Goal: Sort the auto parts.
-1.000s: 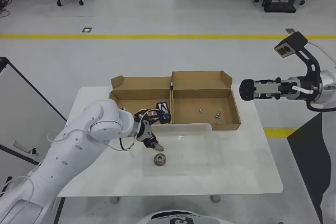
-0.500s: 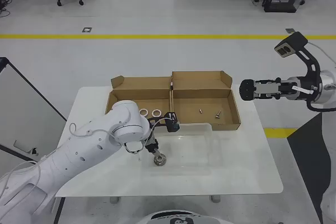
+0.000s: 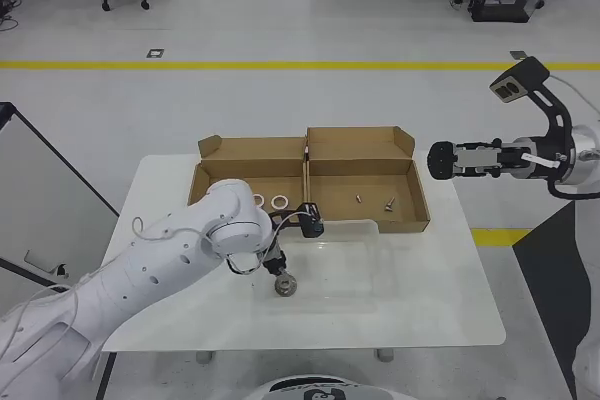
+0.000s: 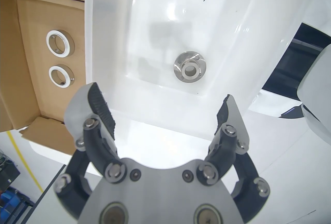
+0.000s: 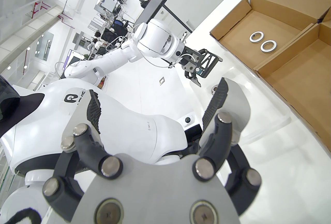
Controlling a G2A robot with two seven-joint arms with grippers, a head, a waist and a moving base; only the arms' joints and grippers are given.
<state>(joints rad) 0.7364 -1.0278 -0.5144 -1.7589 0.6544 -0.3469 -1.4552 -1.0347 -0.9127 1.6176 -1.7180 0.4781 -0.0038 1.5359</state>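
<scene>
Left pincer (image 4: 160, 103) has swung over the clear tray (image 4: 108, 28), spread near the flange (image 4: 181, 64); rings (image 4: 51, 50) lie boxed beside.

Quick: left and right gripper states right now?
Left gripper: open, empty, close to the metal flange.
Right gripper: open, empty.

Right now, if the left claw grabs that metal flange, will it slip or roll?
The flange looks like solid polished metal, so it is probably stiff, heavy for its size and slippery. It lies flat on its wide disc in the tray, so a push should slide it, not roll it.
</scene>
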